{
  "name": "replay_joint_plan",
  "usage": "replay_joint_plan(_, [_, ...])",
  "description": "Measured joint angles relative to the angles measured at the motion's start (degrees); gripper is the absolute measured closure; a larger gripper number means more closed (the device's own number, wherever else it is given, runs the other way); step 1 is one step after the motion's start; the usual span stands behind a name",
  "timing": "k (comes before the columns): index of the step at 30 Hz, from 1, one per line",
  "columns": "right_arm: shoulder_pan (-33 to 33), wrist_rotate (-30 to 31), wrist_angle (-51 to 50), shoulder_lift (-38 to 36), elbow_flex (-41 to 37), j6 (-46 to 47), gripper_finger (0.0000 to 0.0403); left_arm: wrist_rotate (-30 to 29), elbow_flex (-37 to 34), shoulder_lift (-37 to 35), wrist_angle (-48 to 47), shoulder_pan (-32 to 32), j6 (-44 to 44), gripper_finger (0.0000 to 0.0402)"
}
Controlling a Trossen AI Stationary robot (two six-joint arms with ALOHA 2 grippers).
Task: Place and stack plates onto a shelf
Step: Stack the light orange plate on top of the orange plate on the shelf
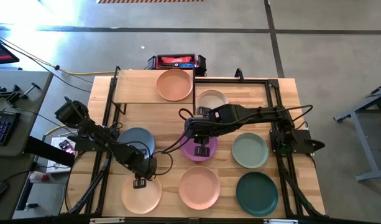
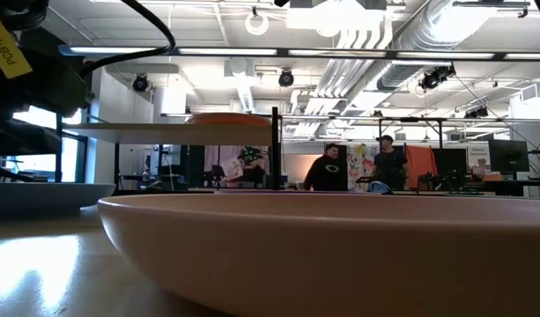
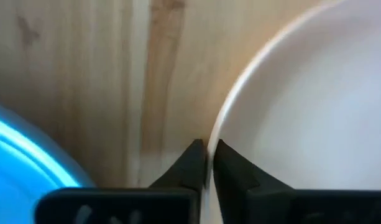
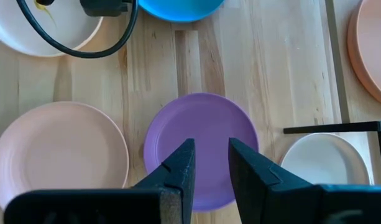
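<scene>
Near the table's front left corner, the left gripper (image 1: 139, 182) is pinching the rim of a pale pink plate (image 1: 141, 193) — only the thin edge is sitting between its closed fingers (image 3: 191, 167), so the plate risks tilting or slipping free as it lifts. Just beside it, the blue plate (image 1: 137, 139) is lying close enough to get knocked. Over the table's middle, the right gripper (image 4: 210, 160) is hovering with jaws apart above the purple plate (image 4: 201, 140), holding nothing. At the far edge, the shelf (image 1: 135, 87) is carrying one orange-tan plate (image 1: 174, 84) — a crooked landing could start a leaning stack.
</scene>
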Motion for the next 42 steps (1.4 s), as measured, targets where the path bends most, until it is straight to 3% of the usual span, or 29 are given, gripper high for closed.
replay_joint_plan(9, [0.0,0.0,0.0,0.0,0.0,0.0,0.0329,-0.1,0.0,-3.1,-0.6,1.0,1.4,0.0398])
replay_joint_plan(17, [0.0,0.3,0.2,0.0,0.0,0.3,0.0329,-2.8,0.0,-11.5,-2.9,5.9,3.6,0.0400])
replay_joint_plan(24, [-0.7,10.2,0.5,0.0,0.0,0.3,0.0329,-10.2,0.0,-19.9,-7.1,15.5,8.7,0.0400])
replay_joint_plan(34, [-3.2,18.4,0.6,0.0,0.0,2.4,0.0329,-18.1,0.5,-30.6,-3.0,29.4,11.5,0.0401])
replay_joint_plan(42, [-5.6,25.2,0.3,0.0,0.0,6.3,0.0329,-27.1,9.4,-33.0,-3.1,38.2,20.2,0.0401])
